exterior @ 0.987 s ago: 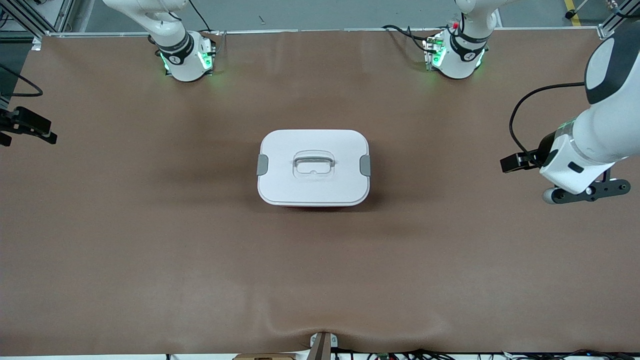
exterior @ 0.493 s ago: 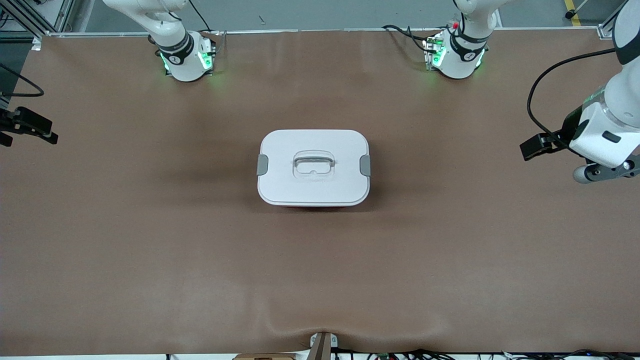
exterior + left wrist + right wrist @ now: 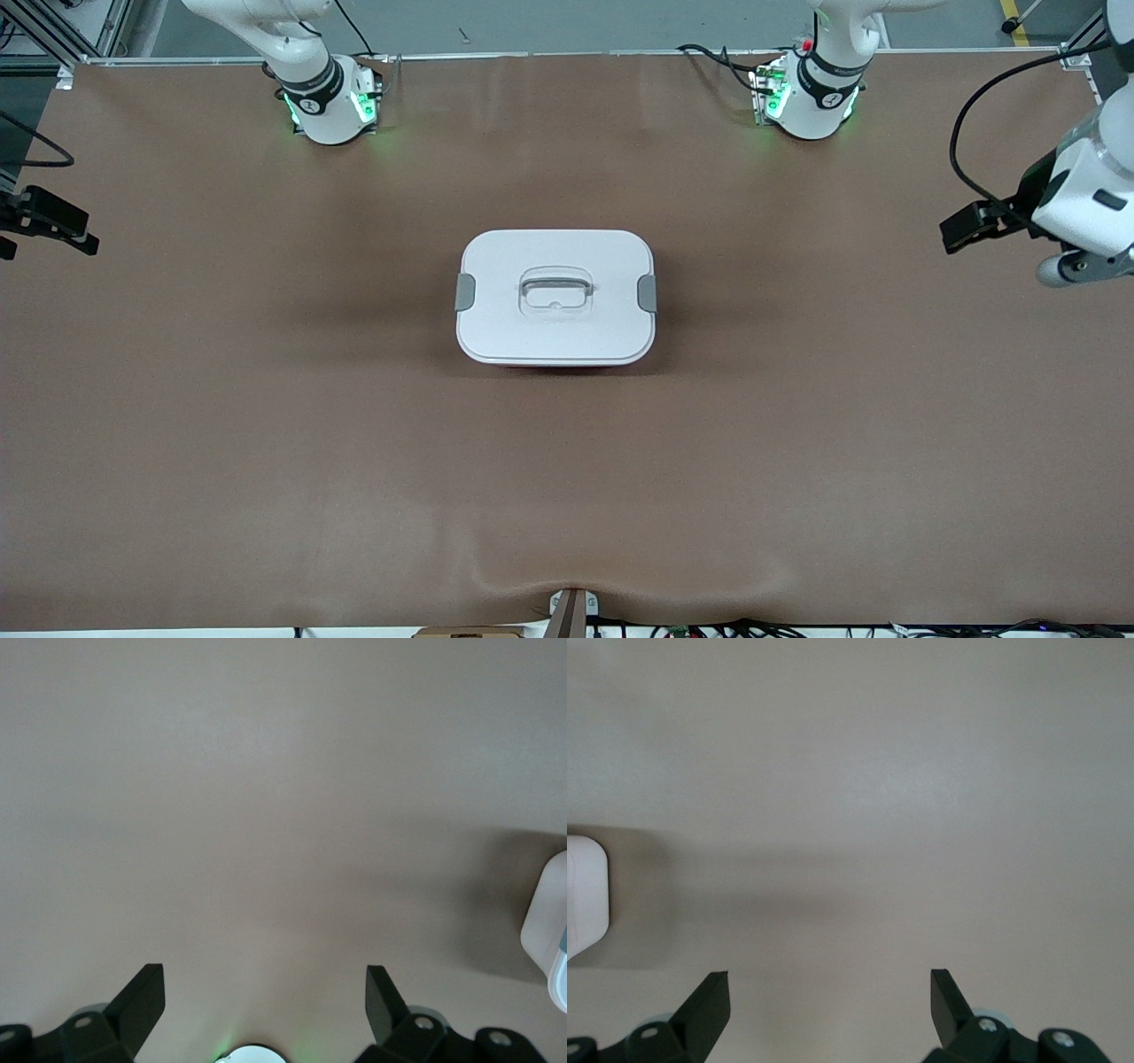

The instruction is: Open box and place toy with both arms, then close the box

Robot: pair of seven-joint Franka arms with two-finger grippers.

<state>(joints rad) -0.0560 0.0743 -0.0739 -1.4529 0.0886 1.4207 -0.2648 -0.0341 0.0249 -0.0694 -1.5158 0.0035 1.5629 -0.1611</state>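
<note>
Two pincers are hanging with their fingers spread and nothing between them, each over bare counter (image 3: 266,461) at its own arm's end, and the box (image 3: 555,297) is sitting shut on the middle of the counter, well apart from both.

From the left pincer (image 3: 266,997) the box is lying toward the counter's middle, on the side of the right arm's end; only a pale corner of it is showing at the edge of the left wrist view. From the right pincer (image 3: 830,1001) the box is lying the opposite way, toward the left arm's end, again with just a white corner in the right wrist view. Its long axis is running from one arm's end to the other, so one grey side clip (image 3: 465,291) is facing the right pincer and the other grey clip (image 3: 647,292) is facing the left pincer (a tidy split, one clip per arm, in my judgement).

Neither pincer looks clearly nearer. In the front view the left arm's wrist (image 3: 1076,208) is showing at the frame's edge, while the right arm's is mostly out of frame.

No toy is showing in any view (whether it is already inside the shut box cannot be told).
</note>
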